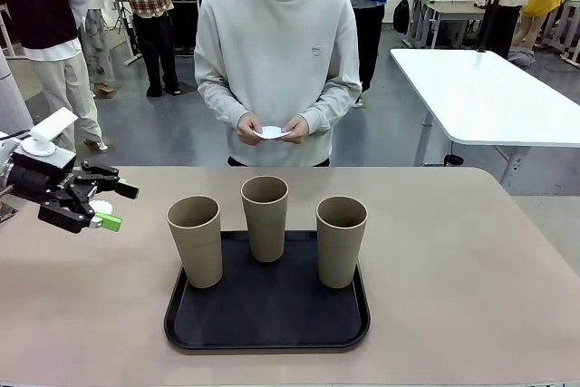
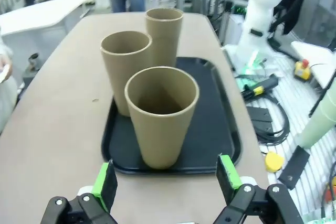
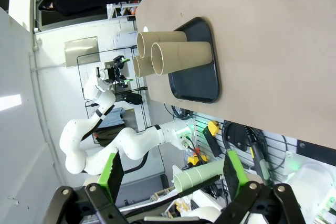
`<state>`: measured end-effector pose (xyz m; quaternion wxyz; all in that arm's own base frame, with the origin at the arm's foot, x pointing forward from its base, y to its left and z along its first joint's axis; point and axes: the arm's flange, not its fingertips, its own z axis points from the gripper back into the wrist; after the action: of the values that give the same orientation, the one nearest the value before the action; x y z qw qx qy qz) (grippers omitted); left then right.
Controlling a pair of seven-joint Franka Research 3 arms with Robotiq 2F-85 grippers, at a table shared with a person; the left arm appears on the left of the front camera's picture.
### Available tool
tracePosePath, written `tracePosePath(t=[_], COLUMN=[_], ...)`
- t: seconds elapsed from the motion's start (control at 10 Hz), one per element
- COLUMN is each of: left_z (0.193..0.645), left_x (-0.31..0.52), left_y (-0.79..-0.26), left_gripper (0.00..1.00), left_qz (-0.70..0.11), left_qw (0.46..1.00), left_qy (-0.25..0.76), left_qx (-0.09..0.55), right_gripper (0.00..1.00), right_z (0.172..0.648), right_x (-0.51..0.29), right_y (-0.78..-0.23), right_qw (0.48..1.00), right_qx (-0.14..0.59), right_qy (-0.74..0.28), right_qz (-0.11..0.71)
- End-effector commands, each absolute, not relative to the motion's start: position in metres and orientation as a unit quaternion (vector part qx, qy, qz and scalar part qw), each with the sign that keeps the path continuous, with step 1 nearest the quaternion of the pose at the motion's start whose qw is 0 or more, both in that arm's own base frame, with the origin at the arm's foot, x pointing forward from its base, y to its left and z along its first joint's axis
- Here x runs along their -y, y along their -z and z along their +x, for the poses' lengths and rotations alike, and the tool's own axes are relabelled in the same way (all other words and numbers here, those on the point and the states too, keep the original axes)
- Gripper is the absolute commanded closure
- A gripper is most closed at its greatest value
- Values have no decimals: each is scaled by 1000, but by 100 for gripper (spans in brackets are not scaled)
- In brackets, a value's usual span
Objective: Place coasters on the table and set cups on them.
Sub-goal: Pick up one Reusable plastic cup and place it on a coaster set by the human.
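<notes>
left wrist view, cups [image 2: 161,114] beyond end effector [image 2: 166,178]

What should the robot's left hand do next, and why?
Probably ease the open left gripper forward around the nearest cup: it faces that cup, which stands on the tray with two others, while the person's hands hold a coaster.

No legible text.
A small chest mark [image 1: 314,52] on the person's grey sweatshirt [image 1: 272,61] is too tiny to read.

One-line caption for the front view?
Three cups stand on the black tray while a person holds coasters and the open left gripper hovers.
</notes>
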<state>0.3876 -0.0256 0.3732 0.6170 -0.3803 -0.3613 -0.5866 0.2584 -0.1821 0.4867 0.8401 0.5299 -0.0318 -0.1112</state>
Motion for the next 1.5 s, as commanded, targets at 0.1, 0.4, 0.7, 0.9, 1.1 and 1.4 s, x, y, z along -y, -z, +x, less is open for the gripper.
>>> tracePosePath(t=[0.1,0.4,0.7,0.9,1.1,1.4], left_z=[415,407,412,412,424,440], left_x=[25,38,31,31,30,43], left_y=[-367,-362,-364,-364,-345,-309], left_gripper=[0,0,0,0,0,0], left_qz=[-426,-410,-424,-424,-428,-479], left_qw=[547,588,552,552,550,500], left_qy=[620,614,622,622,600,566], left_qx=[367,330,358,358,393,447], right_gripper=[0,0,0,0,0,0], right_z=[260,260,260,260,260,260], right_x=[183,183,183,183,183,183], right_y=[-487,-487,-487,-487,-487,-487], right_qw=[837,837,837,837,837,837], right_qx=[40,40,40,40,40,40], right_qy=[106,106,106,106,106,106], right_qz=[536,536,536,536,536,536])
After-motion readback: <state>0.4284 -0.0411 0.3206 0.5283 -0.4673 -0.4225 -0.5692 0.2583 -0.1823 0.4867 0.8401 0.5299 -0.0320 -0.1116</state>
